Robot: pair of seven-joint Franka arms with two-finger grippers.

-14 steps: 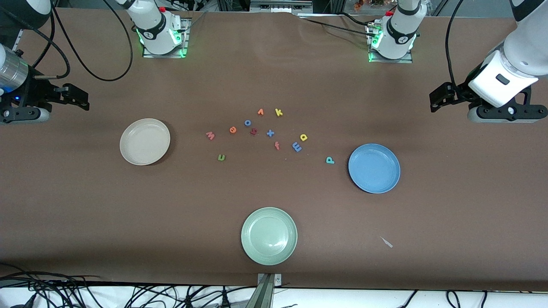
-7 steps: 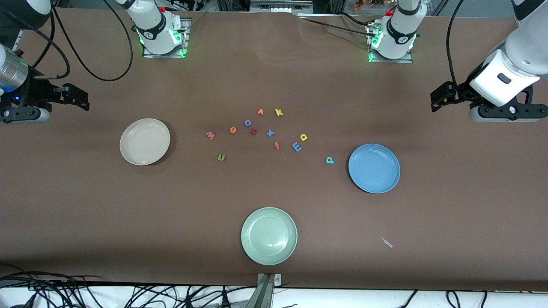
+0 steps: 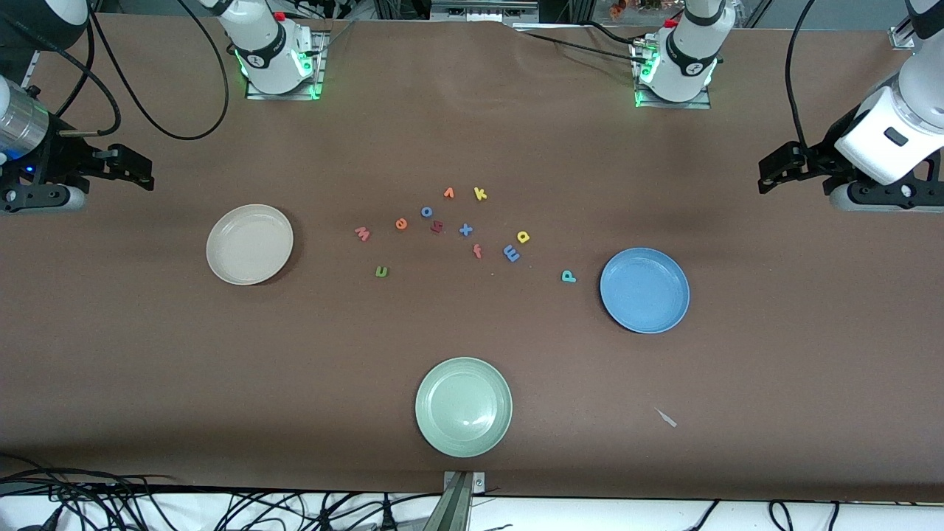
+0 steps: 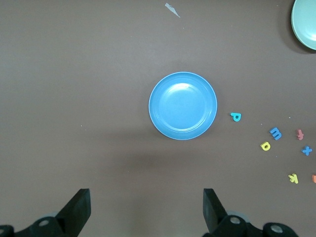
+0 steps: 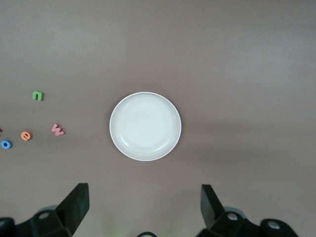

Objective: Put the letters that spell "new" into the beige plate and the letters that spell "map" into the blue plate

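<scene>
Both claws hang high over the ends of the brown worktop [image 3: 472, 110], each with its fingers spread wide and nothing between them. The left claw [image 4: 145, 210] is up in the air over bare worktop at the left arm's end; its wrist view looks down on the blue plate [image 3: 644, 290]. The right claw [image 5: 143, 207] is over bare worktop at the right arm's end, and its wrist view looks down on the beige plate [image 3: 249, 244].

Both plates hold nothing. The foam letters lie loose on the worktop between them (none touching a plate). The teal p [image 3: 568, 276] is just beside the blue plate, toward the middle. The blue m [image 3: 511, 253] and the yellow a [image 3: 523, 237] sit close together, farther from the blue plate than the p. The pink-red w [image 3: 362, 234] is the letter nearest the beige plate, with the orange e [image 3: 401, 223] beside it toward the middle and the green n [image 3: 380, 271] nearer to the front camera than both.

Among them lie a blue o [image 3: 426, 212], a dark red h [image 3: 436, 227], a blue x [image 3: 465, 229], an orange v [image 3: 448, 193], a yellow k [image 3: 480, 194] and a red f [image 3: 477, 251]. A pale green plate [image 3: 463, 406] sits nearest the front camera, well apart from the letters.
</scene>
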